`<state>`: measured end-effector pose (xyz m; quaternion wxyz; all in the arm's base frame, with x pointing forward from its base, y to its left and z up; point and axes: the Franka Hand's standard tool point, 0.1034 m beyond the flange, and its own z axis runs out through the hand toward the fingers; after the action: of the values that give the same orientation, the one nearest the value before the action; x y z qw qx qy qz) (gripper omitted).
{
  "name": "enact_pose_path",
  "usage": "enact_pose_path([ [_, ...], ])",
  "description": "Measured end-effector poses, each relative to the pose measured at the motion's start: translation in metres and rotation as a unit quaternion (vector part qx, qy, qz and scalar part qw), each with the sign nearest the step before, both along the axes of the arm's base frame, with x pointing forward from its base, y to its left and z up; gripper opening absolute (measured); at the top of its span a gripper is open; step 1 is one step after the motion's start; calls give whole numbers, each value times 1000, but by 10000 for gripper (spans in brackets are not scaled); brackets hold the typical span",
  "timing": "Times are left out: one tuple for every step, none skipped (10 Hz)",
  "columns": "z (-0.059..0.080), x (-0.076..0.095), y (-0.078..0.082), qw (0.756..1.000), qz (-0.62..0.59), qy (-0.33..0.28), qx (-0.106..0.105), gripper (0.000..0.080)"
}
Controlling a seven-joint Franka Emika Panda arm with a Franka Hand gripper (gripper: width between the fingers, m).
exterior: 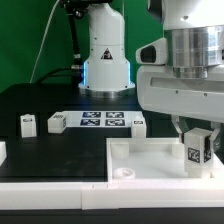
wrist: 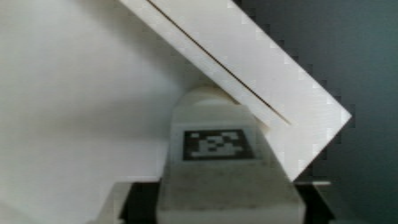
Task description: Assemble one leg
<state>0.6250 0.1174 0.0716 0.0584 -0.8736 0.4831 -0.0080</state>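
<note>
Gripper (exterior: 196, 146) clamped on leg (exterior: 197, 148), tag facing camera in exterior view. Leg hangs upright, long axis vertical, low over tray (exterior: 150, 150) toward its end on exterior view's right. Wrist view: leg (wrist: 215, 160) between fingers, tray edge (wrist: 249, 75) slanting just beyond it. Corner socket not visible from here; guess leg must go straight down into one. Spare legs (exterior: 57, 123) stand well apart, beside marker board (exterior: 100, 121).
</note>
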Motion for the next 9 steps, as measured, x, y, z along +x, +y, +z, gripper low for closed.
enact_pose_path([
  [0,-1,2,997,-70,8,5,292],
  [0,-1,4,989,-147,17,10,292],
  [-1,-1,5,976,-216,25,15,292],
  [-1,-1,5,962,-269,30,23,292],
  [-1,-1,5,952,-302,33,27,292],
  [-1,-1,5,953,-300,33,26,292],
  [-1,-1,5,954,-296,33,26,394],
  [-1,-1,5,962,-269,30,24,529],
  [0,-1,7,966,-256,29,23,529],
])
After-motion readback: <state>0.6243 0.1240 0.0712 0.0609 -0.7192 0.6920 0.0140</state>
